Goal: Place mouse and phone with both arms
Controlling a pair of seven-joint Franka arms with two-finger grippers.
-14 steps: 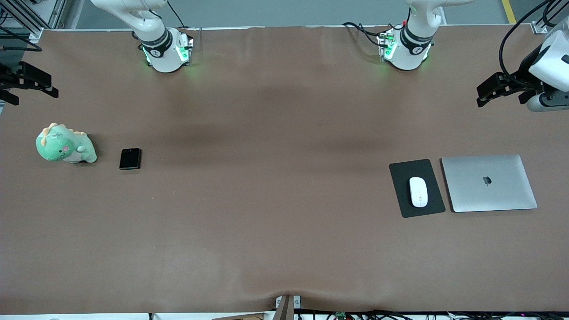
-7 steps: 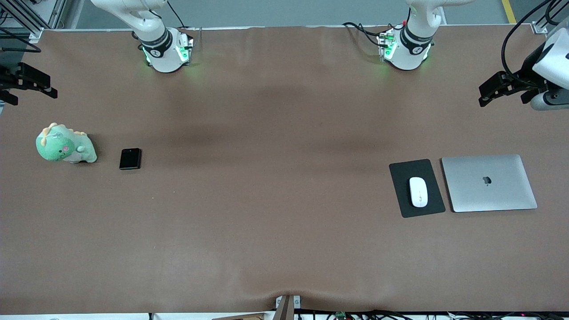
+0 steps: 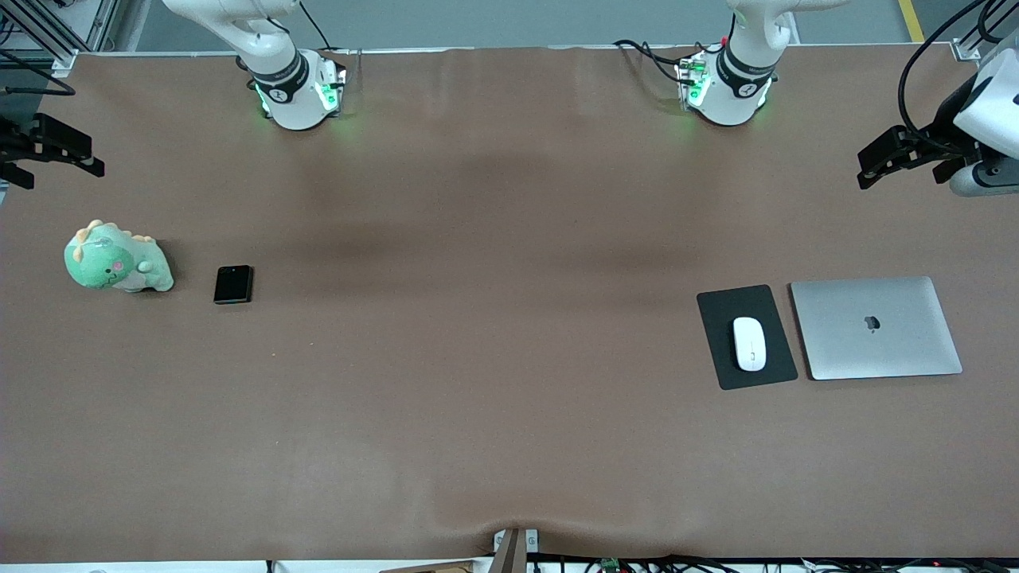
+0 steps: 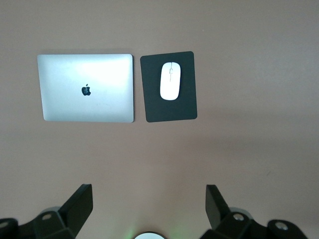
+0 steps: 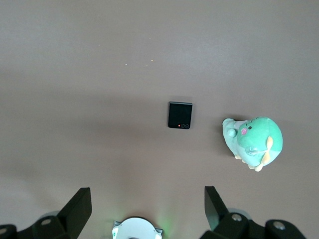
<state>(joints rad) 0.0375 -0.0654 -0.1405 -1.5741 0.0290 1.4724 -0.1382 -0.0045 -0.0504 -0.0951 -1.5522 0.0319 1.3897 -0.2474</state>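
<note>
The right tool (image 3: 60,151) hangs released over the edge of the desk (image 3: 493,239) at the right arm's end, its two fingers (image 5: 77,209) spread wide apart and gripping nothing. Just below it in the front view sits one green plush dinosaur (image 3: 115,259), at about 9 o'clock on the desk.

One phone (image 3: 233,284) lies flat just beside the dinosaur, on the side toward the desk's middle, apart from it and also at about 9 o'clock. It is a small black slab, nearly square, with rounded corners and a glossy face; two small round marks show along one short edge in the right wrist view (image 5: 180,115). Its slightly longer axis runs from 12 to 6 o'clock in the front view.

Toward the left arm's end, at about 4 o'clock on the desk, lies one dark matte pad (image 3: 746,337), tilted a little. On it rests one mouse (image 3: 749,343), a small white glossy oval with a thin grey line along its top. Its long axis runs from 12 to 6 o'clock, roughly in line with the pad's long side.

Just beside the pad lies one closed silver laptop (image 3: 876,328), bearing a dark logo.

The left tool (image 3: 880,163) hangs released over the desk edge at the left arm's end, its fingers (image 4: 79,206) wide apart and gripping nothing.
</note>
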